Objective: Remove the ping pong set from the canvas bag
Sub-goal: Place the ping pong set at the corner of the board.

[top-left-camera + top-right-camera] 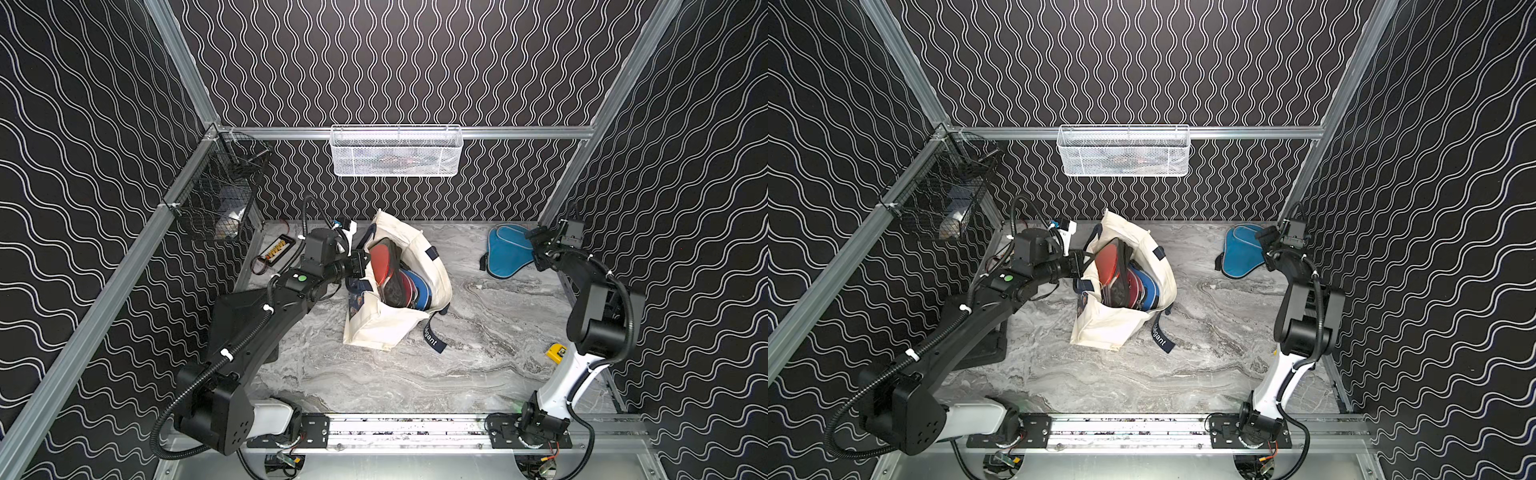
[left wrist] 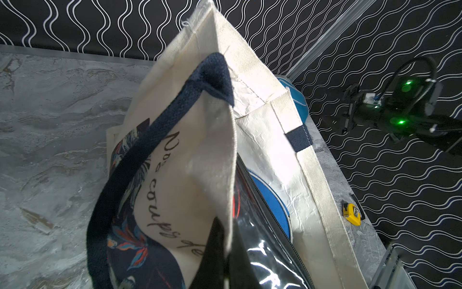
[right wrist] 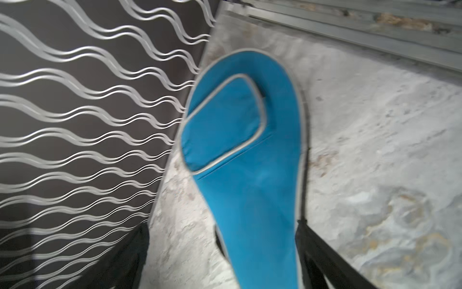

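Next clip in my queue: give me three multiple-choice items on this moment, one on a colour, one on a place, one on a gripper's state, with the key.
1. The canvas bag has straps coloured: A navy; B red; C yellow.
2. The teal paddle cover lies: A inside the bag; B on the table by the right gripper; C under the bag.
3. The left gripper is: A open above the table; B shut on the bag's rim; C shut on the teal cover.

Key: 1 A, the webbing shows dark blue. 2 B, it rests on the marble in the far right corner, outside the bag. 3 B, it pinches the cream rim in the left wrist view.
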`<state>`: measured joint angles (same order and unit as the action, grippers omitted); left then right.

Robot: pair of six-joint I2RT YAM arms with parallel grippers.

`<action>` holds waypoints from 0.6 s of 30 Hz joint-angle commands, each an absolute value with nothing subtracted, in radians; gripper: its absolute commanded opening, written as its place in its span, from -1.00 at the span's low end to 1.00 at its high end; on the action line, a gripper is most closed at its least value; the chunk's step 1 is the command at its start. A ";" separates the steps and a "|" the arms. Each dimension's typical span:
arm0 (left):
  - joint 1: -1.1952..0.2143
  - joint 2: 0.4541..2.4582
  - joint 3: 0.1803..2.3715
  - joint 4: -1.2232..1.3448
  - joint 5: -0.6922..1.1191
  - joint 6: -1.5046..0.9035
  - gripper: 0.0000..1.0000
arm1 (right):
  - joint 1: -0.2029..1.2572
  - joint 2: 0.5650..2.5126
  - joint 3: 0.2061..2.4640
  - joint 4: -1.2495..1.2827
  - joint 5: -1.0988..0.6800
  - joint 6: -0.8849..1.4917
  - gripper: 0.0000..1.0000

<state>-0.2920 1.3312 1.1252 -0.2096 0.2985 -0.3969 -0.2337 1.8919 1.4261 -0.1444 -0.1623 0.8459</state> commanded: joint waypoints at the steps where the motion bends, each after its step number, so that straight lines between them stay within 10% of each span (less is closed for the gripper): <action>1: -0.293 1.323 1.121 -0.192 0.327 -0.409 -1.00 | -0.145 1.804 1.395 -0.171 -0.064 0.766 0.83; 18: -0.296 1.374 1.128 -0.175 0.395 -0.379 -1.00 | 0.408 1.465 1.203 -0.083 -0.256 0.667 0.54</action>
<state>-0.2935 1.3674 1.1206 -0.1856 0.3626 -0.3912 0.3630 1.4368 1.1801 -0.0784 -0.1654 0.6697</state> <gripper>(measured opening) 0.060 0.773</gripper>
